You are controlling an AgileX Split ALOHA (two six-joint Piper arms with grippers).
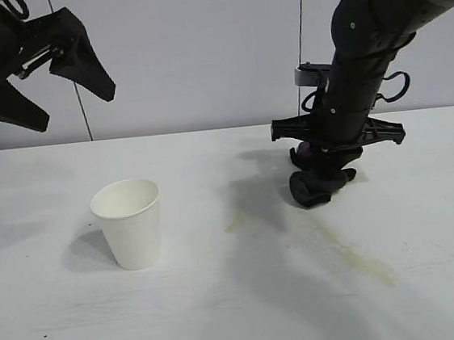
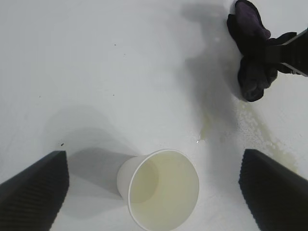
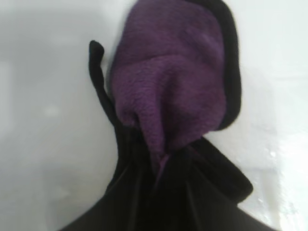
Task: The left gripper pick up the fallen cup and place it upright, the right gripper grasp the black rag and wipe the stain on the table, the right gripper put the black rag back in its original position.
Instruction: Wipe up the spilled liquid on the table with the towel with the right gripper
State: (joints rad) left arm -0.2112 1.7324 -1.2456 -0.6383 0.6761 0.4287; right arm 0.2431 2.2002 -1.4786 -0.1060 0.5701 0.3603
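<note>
white desk (image 1: 226,316) against a pale wall, one upright cup (image 1: 129,223), one yellowish stain (image 1: 358,258), one black rag (image 1: 318,183) clamped in the right hand (image 1: 324,168) on the desk, left hand (image 1: 39,84) raised, fingers apart

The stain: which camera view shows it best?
The exterior view: the whole yellowish stain streaks across the table. The left wrist view shows it cut at its edge; the right wrist view shows only the black rag.

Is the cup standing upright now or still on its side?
Upright. The cup stands on its narrow base on the table, open rim facing up; the left wrist view looks down into it.
</note>
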